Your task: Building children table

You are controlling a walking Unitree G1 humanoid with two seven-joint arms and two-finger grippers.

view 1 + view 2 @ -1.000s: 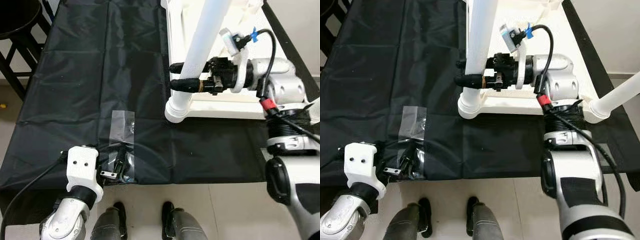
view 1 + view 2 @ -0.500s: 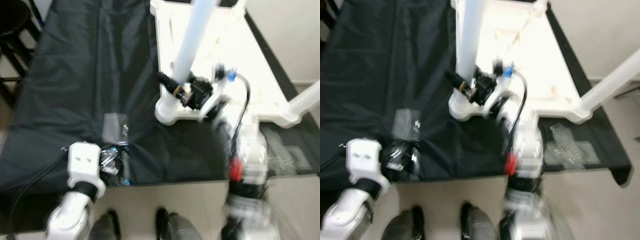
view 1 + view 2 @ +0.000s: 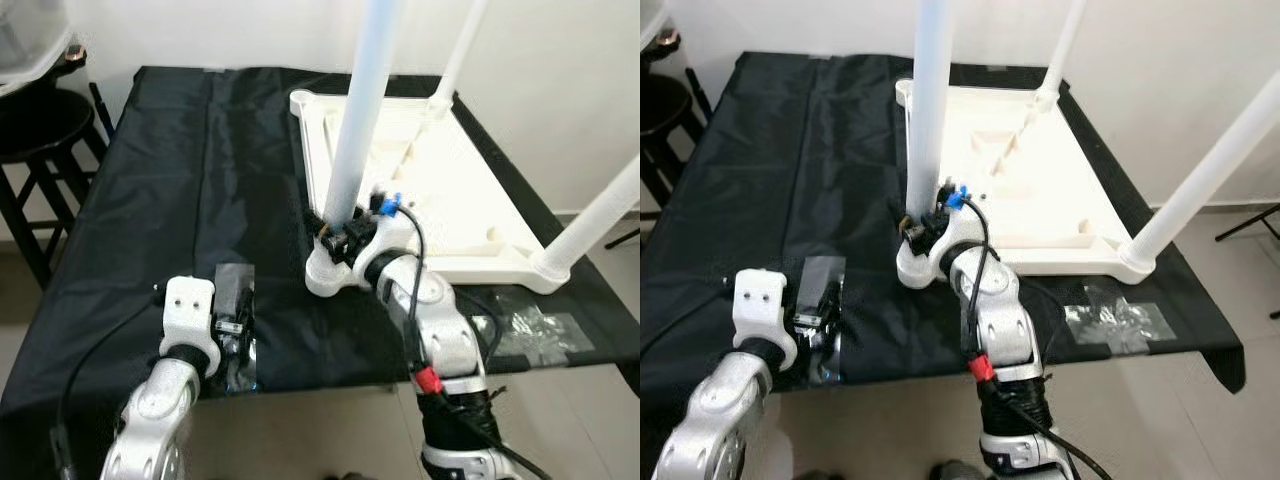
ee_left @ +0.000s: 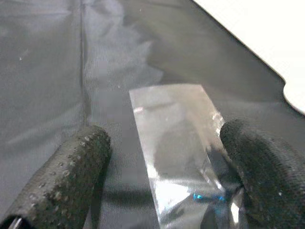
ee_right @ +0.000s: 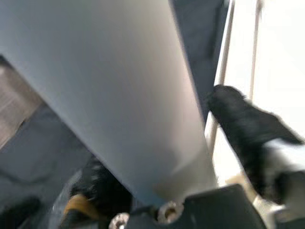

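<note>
A white children's table (image 3: 455,205) lies upside down on a black cloth (image 3: 180,170), its legs pointing up. My right gripper (image 3: 333,232) is open around the base of the near left leg (image 3: 360,120). In the right wrist view that leg (image 5: 119,95) runs between the black fingers (image 5: 245,131). My left gripper (image 3: 240,322) hovers low over a clear plastic bag (image 3: 236,285) near the front edge. In the left wrist view it is open, its fingertips (image 4: 71,171) on either side of the bag (image 4: 176,138).
A second clear bag of small parts (image 3: 525,328) lies at the front right of the cloth. Two more white legs (image 3: 600,215) stand at the far and right corners. A dark stool (image 3: 40,130) stands at the left.
The whole picture has pulled back and risen, so the camera moved. My right gripper stays around the leg and my left gripper stays by the clear bag.
</note>
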